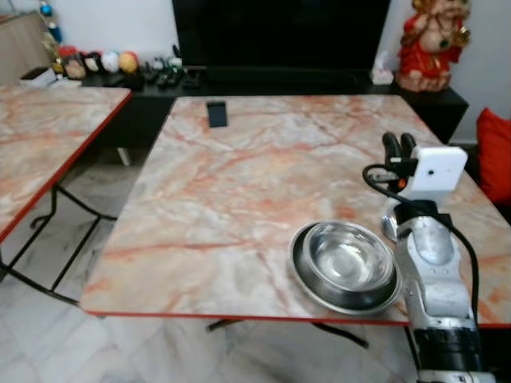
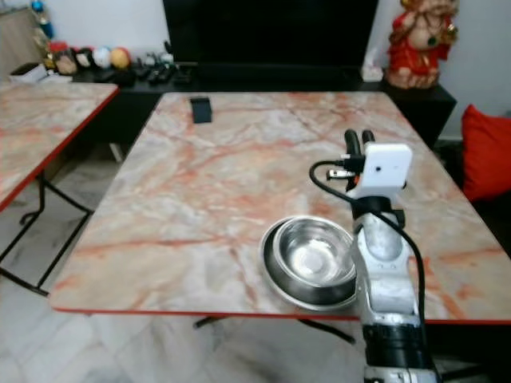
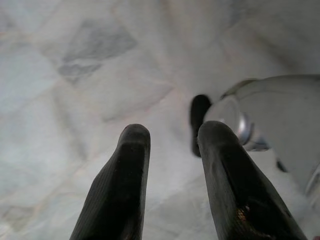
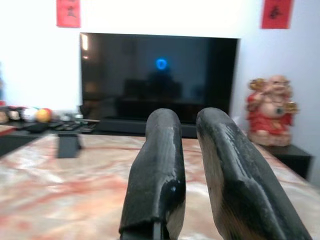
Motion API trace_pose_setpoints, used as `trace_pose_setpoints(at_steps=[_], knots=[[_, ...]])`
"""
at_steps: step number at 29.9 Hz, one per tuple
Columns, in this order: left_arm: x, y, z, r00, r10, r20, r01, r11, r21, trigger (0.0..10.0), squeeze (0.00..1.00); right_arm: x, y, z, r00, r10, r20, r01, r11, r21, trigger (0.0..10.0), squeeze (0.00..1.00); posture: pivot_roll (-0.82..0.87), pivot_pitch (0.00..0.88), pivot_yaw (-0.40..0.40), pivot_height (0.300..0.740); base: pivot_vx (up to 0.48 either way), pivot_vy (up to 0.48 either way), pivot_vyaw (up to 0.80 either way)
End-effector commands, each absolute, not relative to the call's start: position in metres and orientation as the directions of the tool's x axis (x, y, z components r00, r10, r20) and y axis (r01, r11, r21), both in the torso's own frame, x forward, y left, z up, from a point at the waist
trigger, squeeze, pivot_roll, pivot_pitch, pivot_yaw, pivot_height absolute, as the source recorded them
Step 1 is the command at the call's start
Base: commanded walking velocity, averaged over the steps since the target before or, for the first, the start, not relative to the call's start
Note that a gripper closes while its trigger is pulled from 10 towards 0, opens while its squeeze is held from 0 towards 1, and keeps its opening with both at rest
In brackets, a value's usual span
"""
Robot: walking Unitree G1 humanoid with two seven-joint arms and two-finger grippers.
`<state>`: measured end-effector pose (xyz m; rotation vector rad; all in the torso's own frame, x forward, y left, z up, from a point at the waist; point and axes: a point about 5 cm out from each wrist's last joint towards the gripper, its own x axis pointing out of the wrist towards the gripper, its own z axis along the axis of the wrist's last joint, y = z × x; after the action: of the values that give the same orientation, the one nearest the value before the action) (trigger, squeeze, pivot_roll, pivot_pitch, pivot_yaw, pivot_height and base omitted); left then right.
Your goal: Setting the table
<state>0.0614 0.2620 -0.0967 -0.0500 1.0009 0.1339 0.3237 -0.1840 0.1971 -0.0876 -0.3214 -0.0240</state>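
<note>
Steel bowl (image 1: 346, 259) sits inside a steel plate (image 1: 302, 275) at the near edge of the marble table (image 1: 239, 191), just left of the right arm. Right gripper (image 1: 398, 145) raised above the table beyond the bowl, fingers nearly together, grasping nothing. Likely light, stiff, slippery; pinch the bowl's rim. Left gripper (image 3: 172, 165) hangs over floor, slightly parted, empty. Farther: a dark phone-like object (image 1: 216, 112), TV (image 4: 157, 77), red statue (image 1: 435, 40).
</note>
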Motion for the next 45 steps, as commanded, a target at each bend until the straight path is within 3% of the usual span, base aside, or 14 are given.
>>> trace_pose_setpoints(at_steps=[1, 45], knots=[[0.06, 0.265, -0.097, 0.522, 0.096, -0.848, -0.139, 0.99, 0.027, 10.0, 0.0, 0.322, -0.186, 0.195, 0.949, -0.013, 0.314, 0.041, 0.996, -0.082, 10.0, 0.0, -0.1, 0.0, 0.035, 0.74, 0.0, 0.48, 0.0], [0.063, 0.268, -0.095, 0.532, 0.095, -0.841, -0.14, 0.99, 0.023, 10.0, 0.0, 0.327, -0.171, 0.202, 0.945, 0.005, 0.327, 0.018, 0.997, -0.069, 10.0, 0.0, -0.1, 0.0, 0.04, 0.74, 0.0, 0.48, 0.0]])
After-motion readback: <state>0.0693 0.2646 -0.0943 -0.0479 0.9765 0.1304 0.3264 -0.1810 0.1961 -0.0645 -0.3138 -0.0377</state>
